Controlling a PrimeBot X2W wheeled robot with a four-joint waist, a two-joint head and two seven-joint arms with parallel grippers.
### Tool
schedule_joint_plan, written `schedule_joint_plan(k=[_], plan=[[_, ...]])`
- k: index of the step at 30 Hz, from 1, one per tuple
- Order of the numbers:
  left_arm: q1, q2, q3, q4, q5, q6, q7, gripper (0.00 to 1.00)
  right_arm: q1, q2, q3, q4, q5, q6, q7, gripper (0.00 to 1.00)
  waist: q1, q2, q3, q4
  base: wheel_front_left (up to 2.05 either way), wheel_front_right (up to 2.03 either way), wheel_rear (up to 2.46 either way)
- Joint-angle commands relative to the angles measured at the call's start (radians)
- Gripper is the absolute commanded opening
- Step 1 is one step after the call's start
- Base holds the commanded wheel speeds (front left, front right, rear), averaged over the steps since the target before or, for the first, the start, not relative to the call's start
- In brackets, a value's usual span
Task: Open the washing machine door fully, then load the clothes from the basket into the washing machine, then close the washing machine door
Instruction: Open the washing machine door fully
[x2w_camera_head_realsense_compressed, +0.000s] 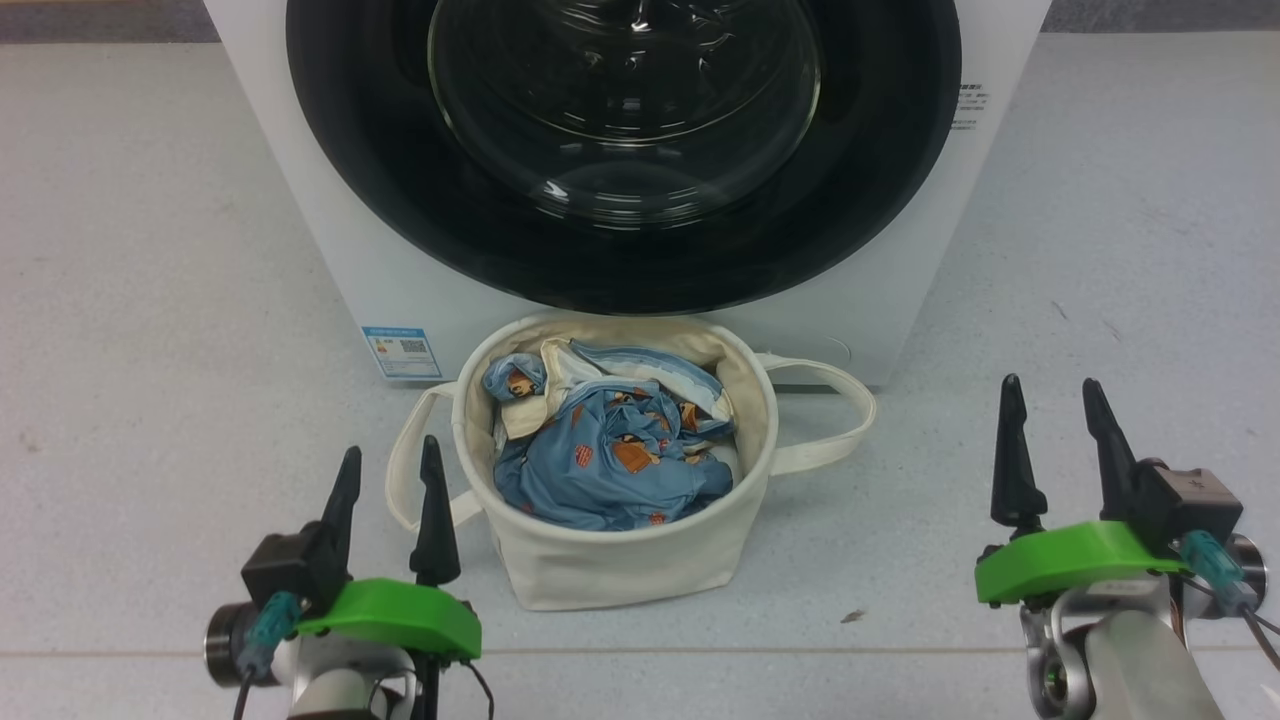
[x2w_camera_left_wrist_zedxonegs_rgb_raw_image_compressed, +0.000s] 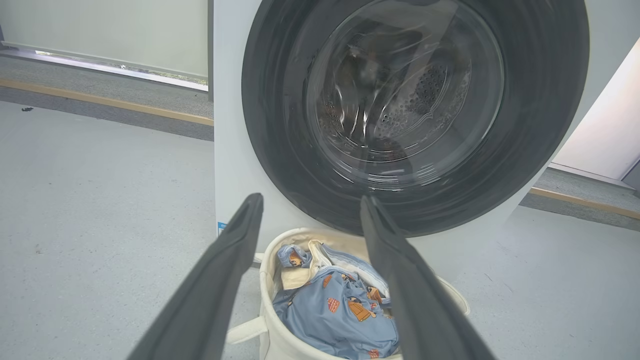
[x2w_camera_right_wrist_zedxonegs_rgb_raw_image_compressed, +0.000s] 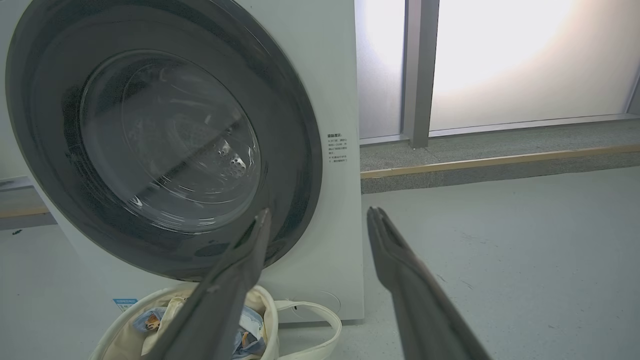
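Both jaws stand spread and empty: the left gripper (x2w_camera_head_realsense_compressed: 391, 447) just beside the basket (x2w_camera_head_realsense_compressed: 620, 560), the right gripper (x2w_camera_head_realsense_compressed: 1050, 382) well apart from it. The basket sits on the floor (x2w_camera_head_realsense_compressed: 150, 300) at the foot of the washing machine (x2w_camera_head_realsense_compressed: 370, 260), below the shut washing machine door (x2w_camera_head_realsense_compressed: 625, 130), holding the crumpled blue clothes (x2w_camera_head_realsense_compressed: 610, 460).

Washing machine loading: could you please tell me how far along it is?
Nothing is done yet: the door is shut and the clothes lie in the basket. Nothing is in hand; the left tool and right tool hover open and empty. Left: opening the door, loading, closing.
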Motion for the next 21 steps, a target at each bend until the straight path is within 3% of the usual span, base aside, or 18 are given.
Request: schedule_joint_plan(k=[1,13,21], plan=[[-0.026,0.013,0.026,-0.034,0.004,0.001,-0.009,1.00,-0.044,-0.003,0.021,-0.031,0.003,0.008,-0.012,1.00,-0.0001,0.0000,-0.001,0.000,0.00,0.00,0.00],[-0.030,0.013,0.020,-0.017,-0.054,-0.028,-0.009,1.00,-0.041,-0.003,0.028,-0.028,0.009,0.008,-0.012,1.00,-0.0001,0.0000,-0.005,0.002,0.02,-0.01,-0.02],[-0.031,0.013,0.014,0.006,-0.041,-0.029,-0.009,1.00,-0.042,-0.003,0.031,-0.026,0.014,0.008,-0.012,1.00,-0.0001,0.0000,-0.008,0.002,0.90,-0.06,-0.85]])
